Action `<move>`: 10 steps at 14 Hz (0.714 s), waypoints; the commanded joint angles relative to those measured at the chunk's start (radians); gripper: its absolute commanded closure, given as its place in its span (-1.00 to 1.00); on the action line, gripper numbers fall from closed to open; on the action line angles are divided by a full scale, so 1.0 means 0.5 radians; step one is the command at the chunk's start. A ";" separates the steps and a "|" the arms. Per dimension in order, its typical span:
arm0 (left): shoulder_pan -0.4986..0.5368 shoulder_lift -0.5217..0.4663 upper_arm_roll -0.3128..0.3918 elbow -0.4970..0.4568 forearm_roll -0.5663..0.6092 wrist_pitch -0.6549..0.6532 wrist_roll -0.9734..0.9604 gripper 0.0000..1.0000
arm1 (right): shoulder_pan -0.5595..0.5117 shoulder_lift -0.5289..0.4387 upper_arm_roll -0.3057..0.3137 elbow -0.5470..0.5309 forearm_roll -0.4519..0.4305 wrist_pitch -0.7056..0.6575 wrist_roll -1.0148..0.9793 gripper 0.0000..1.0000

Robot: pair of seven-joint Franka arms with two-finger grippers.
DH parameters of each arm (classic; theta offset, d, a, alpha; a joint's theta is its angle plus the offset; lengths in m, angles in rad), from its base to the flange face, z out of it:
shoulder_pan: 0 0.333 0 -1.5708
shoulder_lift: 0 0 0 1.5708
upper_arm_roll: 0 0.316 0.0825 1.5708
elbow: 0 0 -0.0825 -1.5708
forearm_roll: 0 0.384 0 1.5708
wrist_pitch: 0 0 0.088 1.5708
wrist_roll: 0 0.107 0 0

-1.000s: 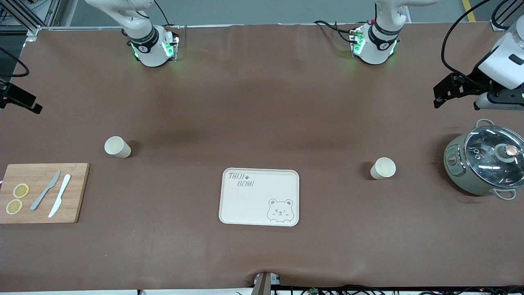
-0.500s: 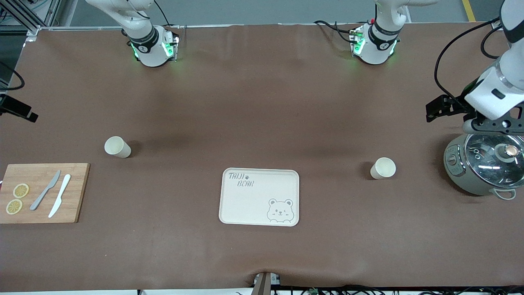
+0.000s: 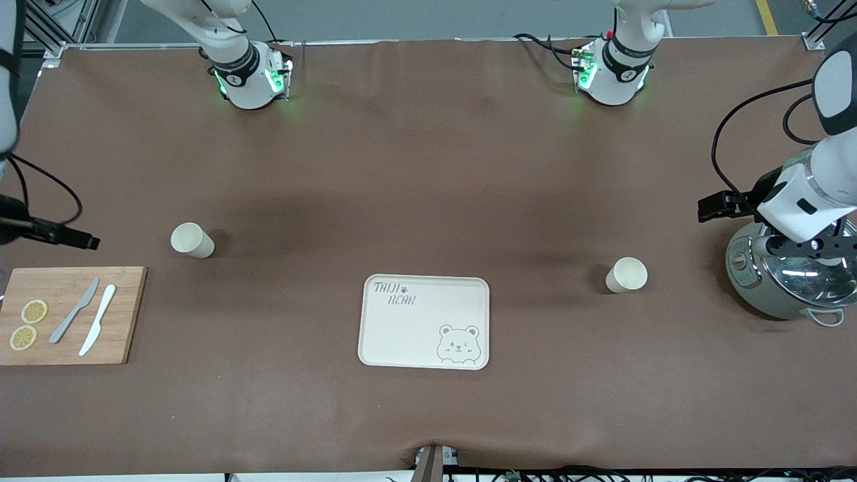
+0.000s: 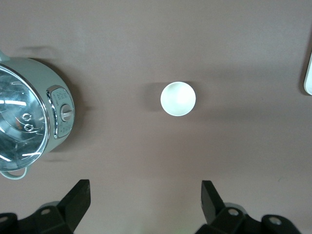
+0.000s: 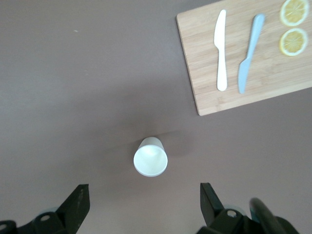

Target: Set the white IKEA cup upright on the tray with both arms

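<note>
Standing upright on the desk [image 3: 428, 201] with their mouths facing up are two white cups, each with its long axis vertical. One white cup [image 3: 627, 274] is sitting toward the left arm's end, between the tray [image 3: 424, 321] and the grey-green cooker [image 3: 790, 278]; the other white cup [image 3: 192, 239] is sitting toward the right arm's end, just farther from the front camera than the wooden cutting board [image 3: 70, 314]. The tray is lying flat between them, nearer the front camera, with nothing on it.

The left arm is reaching out over the cooker, its wrist pointing down; the left pincer [image 4: 144, 204] is hanging wide open and holding nothing. The right arm is hanging over the desk edge above the cutting board's end, and the right pincer [image 5: 144, 204] is likewise spread wide and gripping nothing.
</note>
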 commanded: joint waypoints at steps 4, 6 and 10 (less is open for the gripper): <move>0.036 0.121 -0.009 -0.167 0.004 0.441 0.027 -1.00 | -0.102 0.022 0.026 -0.531 0.016 0.371 -0.020 -1.00; 0.033 0.161 -0.009 -0.281 0.004 0.606 0.027 -1.00 | -0.102 -0.098 0.026 -0.761 0.016 0.448 -0.020 -1.00; 0.072 0.382 -0.009 -0.321 0.004 0.803 -0.026 -1.00 | -0.111 -0.221 0.026 -1.194 0.016 0.846 -0.020 -1.00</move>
